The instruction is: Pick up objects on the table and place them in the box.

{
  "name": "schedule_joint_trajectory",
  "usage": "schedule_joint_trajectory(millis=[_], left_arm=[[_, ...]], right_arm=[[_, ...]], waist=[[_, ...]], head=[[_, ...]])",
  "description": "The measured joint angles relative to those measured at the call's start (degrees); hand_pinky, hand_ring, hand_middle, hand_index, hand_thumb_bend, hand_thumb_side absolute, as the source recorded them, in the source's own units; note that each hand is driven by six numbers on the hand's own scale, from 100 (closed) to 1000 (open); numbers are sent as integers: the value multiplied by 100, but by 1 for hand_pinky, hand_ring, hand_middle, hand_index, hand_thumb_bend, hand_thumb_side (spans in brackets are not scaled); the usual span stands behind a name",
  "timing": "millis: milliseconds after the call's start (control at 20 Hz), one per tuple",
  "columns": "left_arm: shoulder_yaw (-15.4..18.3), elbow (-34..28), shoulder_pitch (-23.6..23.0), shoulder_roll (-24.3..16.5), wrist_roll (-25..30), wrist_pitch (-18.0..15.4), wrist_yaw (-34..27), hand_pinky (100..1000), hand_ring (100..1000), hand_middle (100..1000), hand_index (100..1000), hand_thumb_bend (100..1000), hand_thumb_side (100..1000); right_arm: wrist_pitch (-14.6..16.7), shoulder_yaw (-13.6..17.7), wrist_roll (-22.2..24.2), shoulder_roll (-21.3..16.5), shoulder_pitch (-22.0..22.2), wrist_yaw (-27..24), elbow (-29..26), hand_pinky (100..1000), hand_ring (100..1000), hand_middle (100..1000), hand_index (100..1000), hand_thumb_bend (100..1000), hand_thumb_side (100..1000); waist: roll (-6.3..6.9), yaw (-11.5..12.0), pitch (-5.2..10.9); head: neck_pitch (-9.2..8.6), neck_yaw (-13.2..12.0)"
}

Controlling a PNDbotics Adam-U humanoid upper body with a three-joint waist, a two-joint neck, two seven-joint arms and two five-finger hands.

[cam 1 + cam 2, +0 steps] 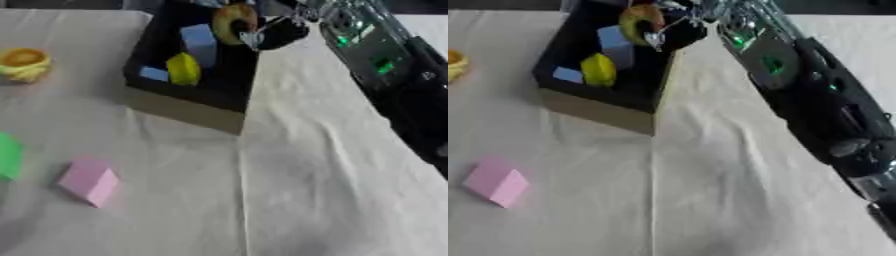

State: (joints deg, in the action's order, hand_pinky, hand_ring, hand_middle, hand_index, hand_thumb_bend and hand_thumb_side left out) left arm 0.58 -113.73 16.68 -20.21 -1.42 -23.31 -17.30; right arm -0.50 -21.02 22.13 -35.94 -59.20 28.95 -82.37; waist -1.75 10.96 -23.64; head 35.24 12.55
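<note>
Cloth covers the tabletop (306, 190), pale and creased, with a fold line running down from the box corner. The box (188, 107) sits at the far middle, black inside with tan outer walls, turned so one corner faces the camera. Inside it lie a yellow piece (183, 68), a pale blue block (200, 44) and a small blue piece (153, 74) near the left wall.

The right arm (815, 95) comes in from the right side, black with green lights, reaching to the far end of the box. Its robot hand (278, 31) is over the box's far right corner, and a round yellow-and-red fruit (231, 22) sits against it; whether the fingers are curled round the fruit or apart from it cannot be told through the blur.

Outside the box, a pink block (88, 180) lies on the cloth at the near left, well apart from the box. A green thing (9, 156) shows at the left edge just beside it. An orange-and-yellow round thing (24, 63) rests at the far left, level with the box
</note>
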Motion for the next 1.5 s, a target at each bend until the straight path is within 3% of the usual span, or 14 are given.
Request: schedule_joint_trajectory(millis=[100,200,250,300,400,600,900,1000,1050,1100,1250,1300,1400,1500], left_arm=[[0,0,1,0,1,1,-6,743,789,729,824,373,557],[0,0,2,1,6,6,-8,743,789,729,824,373,557],[-1,0,3,1,9,9,-9,743,789,729,824,374,557],[-1,0,3,2,11,11,-10,743,789,729,824,374,557],[-1,0,3,2,12,14,-12,743,789,729,824,375,557],[-1,0,3,2,18,23,-15,743,789,729,824,374,558],[-1,0,-6,2,18,26,-19,743,789,729,824,374,552],[1,0,-27,-9,11,18,-19,742,789,729,824,374,548],[2,0,-46,-36,2,7,-16,743,790,729,824,397,576],[3,0,-60,-72,-7,-8,-8,743,790,730,825,374,542],[31,0,-113,-245,-41,-90,28,742,790,731,826,374,531],[42,0,-133,-319,-53,-128,53,742,790,731,826,376,524],[75,0,-191,-505,-91,-225,117,742,790,732,827,377,514],[113,0,-255,-736,-144,-345,204,742,790,733,828,380,505]], right_arm=[[145,-19,100,4,20,51,38,803,840,691,753,100,100],[271,-20,196,14,21,91,43,837,931,826,897,100,225],[331,-20,231,15,21,140,43,874,978,854,918,100,340],[382,-17,254,15,20,216,43,879,982,849,910,110,360],[445,14,279,15,20,412,43,902,1000,871,923,212,416],[493,84,308,15,19,697,76,894,985,861,925,217,386],[456,96,161,-42,26,714,-215,871,956,841,909,100,265],[366,152,68,-181,103,523,-626,860,939,813,893,100,226],[287,203,-7,-283,187,366,-909,849,922,788,876,100,448],[178,283,-111,-402,297,180,-1236,844,913,778,865,100,223],[-298,658,-618,-860,814,-594,-2355,835,886,749,823,100,470],[-393,801,-865,-1013,992,-903,-2619,837,884,747,819,100,509],[-349,1096,-1450,-1272,1411,-1564,-2924,841,882,745,812,100,529],[-47,1388,-2034,-1487,1903,-2202,-3051,846,881,744,808,100,552]], waist=[[0,0,0],[0,0,0],[0,0,0],[0,0,0],[0,0,0],[0,-13,0],[0,-80,0],[0,-111,1],[0,-130,2],[0,-149,6],[0,-210,8],[2,-231,10],[2,-282,27],[3,-339,70]], head=[[0,1],[0,4],[0,7],[0,8],[0,8],[1,-4],[51,-41],[60,-77],[79,-96],[101,-121],[146,-217],[156,-253],[201,-335],[234,-433]])
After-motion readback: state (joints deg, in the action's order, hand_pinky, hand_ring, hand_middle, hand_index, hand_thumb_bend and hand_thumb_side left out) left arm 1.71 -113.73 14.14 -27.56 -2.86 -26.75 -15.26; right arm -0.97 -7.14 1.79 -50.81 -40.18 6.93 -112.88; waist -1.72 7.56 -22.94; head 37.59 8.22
